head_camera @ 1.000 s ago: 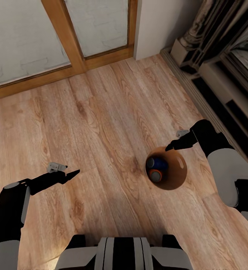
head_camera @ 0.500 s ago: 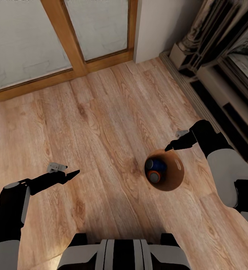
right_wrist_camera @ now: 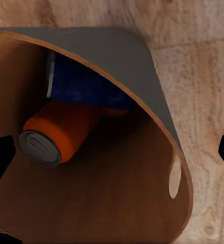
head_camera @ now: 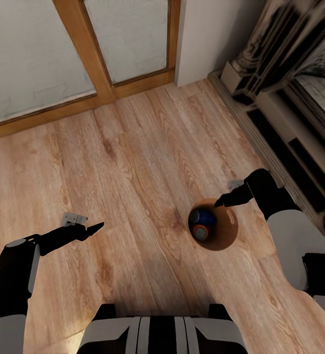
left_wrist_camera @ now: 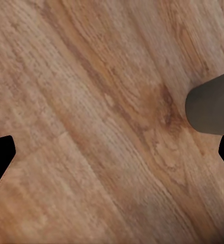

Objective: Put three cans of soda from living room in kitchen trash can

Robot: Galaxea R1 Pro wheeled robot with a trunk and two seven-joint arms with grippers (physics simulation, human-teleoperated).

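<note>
The right gripper [head_camera: 221, 202] is seen held over the far rim of the bin [head_camera: 227, 231]; its fingers are spread wide in the wrist view and nothing is held. Just below it, inside the bin, a blue can [head_camera: 205, 215] and an orange can [head_camera: 200, 231] are seen lying together. The left gripper [head_camera: 96, 227] is held well apart over bare floor [head_camera: 147, 147], also wide and empty. A third can is not made out, so the dropping step is judged nearly done; fetching it would be called for next.

left claw [head_camera: 97, 226] open; right claw [head_camera: 220, 202] open
</note>
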